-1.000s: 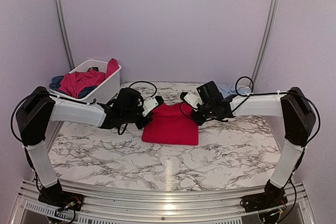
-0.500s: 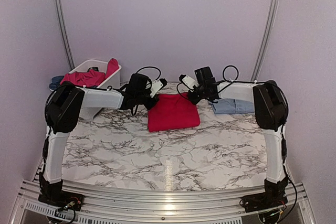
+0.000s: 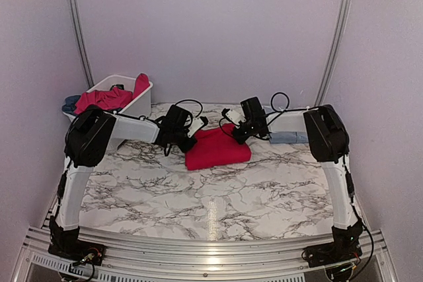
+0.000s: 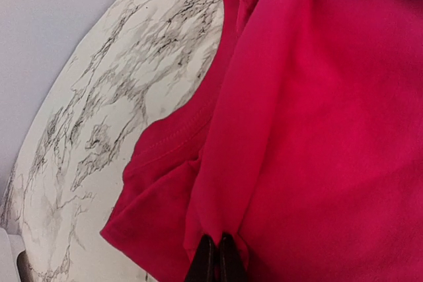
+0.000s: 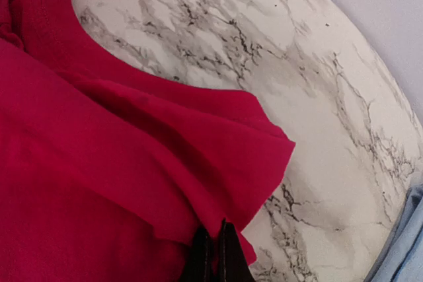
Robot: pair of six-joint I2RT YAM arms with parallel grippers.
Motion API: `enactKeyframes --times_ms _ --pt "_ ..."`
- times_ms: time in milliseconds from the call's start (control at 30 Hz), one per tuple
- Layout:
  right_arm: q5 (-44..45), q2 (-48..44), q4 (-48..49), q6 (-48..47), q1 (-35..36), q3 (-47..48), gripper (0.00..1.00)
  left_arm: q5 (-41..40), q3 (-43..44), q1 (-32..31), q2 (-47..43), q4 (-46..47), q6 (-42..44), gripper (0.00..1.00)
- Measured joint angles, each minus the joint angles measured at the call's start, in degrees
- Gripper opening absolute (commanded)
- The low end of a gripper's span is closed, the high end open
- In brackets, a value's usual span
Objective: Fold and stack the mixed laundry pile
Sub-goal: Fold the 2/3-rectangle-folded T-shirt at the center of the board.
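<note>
A bright red shirt [image 3: 217, 149] lies partly folded at the middle back of the marble table. My left gripper [image 3: 192, 130] is shut on its left edge, the cloth [image 4: 310, 123] pinched between the black fingertips [image 4: 206, 262]. At the shirt's right side my right gripper [image 3: 234, 129] is shut on a fold of the same red shirt [image 5: 99, 183]. A folded light blue shirt [image 3: 291, 137] lies at the back right, mostly behind the right arm; its edge [image 5: 403, 242] shows in the right wrist view. More red and dark blue garments [image 3: 99, 100] fill the basket.
A white plastic basket [image 3: 135, 107] stands at the back left corner of the marble table [image 3: 211, 196]. Pale walls with metal rails close off the back and sides.
Both grippers have carried the held edges of the red shirt toward the back of the table and then a little inward, folding it shorter; the arms now reach further away.
</note>
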Motion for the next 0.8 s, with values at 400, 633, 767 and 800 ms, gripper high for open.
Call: enactKeyframes --times_ms 400,633,767,800 --pt "-3.02 -24.11 0.92 9.53 8.79 -33.68 0.00 2.14 -32.85 -7.19 -21.99 6.93 -1.84 0.00" --pt "-3.02 -34.05 -5.42 13.57 13.64 -38.75 0.00 2.62 -41.11 -8.70 -30.97 6.86 -4.83 0.00" --pt "-2.71 -36.96 -8.20 13.77 13.62 -35.91 0.00 2.34 -41.79 -8.50 -35.60 6.49 -5.77 0.00" --pt "-2.60 -36.96 -8.61 13.57 13.55 -34.71 0.00 2.32 -41.64 -8.33 -36.33 6.47 -5.92 0.00"
